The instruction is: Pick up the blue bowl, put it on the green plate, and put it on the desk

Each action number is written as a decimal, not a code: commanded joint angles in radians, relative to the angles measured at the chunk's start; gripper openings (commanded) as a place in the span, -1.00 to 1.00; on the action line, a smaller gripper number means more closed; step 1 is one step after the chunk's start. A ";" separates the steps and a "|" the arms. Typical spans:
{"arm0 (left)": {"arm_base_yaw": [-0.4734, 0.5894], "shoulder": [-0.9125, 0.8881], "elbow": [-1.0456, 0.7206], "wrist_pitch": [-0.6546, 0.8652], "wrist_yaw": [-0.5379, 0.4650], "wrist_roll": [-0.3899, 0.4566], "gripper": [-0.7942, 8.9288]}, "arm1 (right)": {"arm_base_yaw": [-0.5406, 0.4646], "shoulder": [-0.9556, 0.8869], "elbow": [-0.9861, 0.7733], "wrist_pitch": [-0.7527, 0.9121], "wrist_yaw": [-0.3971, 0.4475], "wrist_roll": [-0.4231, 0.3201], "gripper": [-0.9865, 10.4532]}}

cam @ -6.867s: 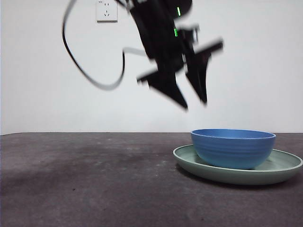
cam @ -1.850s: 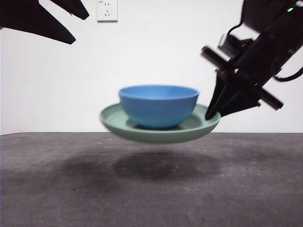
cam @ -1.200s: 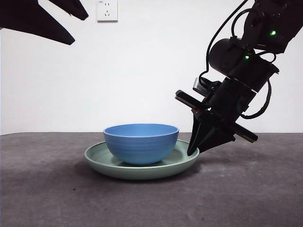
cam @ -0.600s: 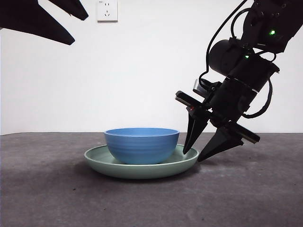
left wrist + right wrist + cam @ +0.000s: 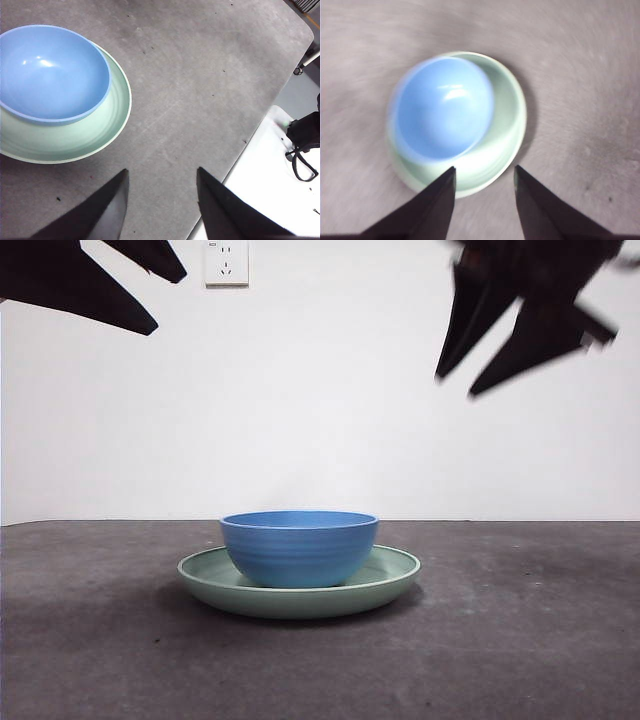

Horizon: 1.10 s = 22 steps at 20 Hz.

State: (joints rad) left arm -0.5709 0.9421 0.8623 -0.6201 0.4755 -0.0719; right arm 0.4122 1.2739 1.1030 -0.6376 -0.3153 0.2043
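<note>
The blue bowl point(image 5: 299, 547) sits in the green plate point(image 5: 392, 573), and the plate rests flat on the desk point(image 5: 520, 640) in the front view's middle. High above and to the right of them, my right gripper point(image 5: 455, 385) is open and empty, blurred by motion. Its wrist view looks down on the blue bowl point(image 5: 442, 107) in the green plate point(image 5: 509, 112), with the right gripper point(image 5: 484, 172) well clear of both. My left gripper point(image 5: 161, 175) is open and empty, held high at the upper left, with the blue bowl point(image 5: 50, 72) and green plate point(image 5: 75, 142) below it.
A white wall socket point(image 5: 225, 262) is on the back wall. The desk's edge point(image 5: 260, 125) runs beside a white surface with a black cable point(image 5: 302, 150) in the left wrist view.
My right gripper has let go of the plate's rim, opened, and risen quickly from desk height to the upper right. The plate with the bowl came down onto the desk and now lies still.
</note>
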 commanded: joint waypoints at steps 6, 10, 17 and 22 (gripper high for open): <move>-0.005 0.005 0.008 0.008 0.005 0.007 -0.39 | 0.093 -0.304 -0.123 -0.077 -0.002 -0.061 -0.50; -0.005 0.005 0.008 0.008 0.005 0.007 -0.39 | 0.141 -0.452 -0.283 -0.051 -0.067 -0.055 -0.50; -0.005 0.005 0.008 0.007 0.005 0.007 -0.39 | 0.153 -0.519 -0.345 -0.035 -0.077 -0.047 -0.50; -0.005 0.005 0.008 0.007 0.005 0.007 -0.39 | 0.153 -0.518 -0.345 -0.035 -0.077 -0.047 -0.50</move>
State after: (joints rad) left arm -0.5709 0.9421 0.8623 -0.6201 0.4755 -0.0719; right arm 0.5579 0.7521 0.7544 -0.6823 -0.3912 0.1543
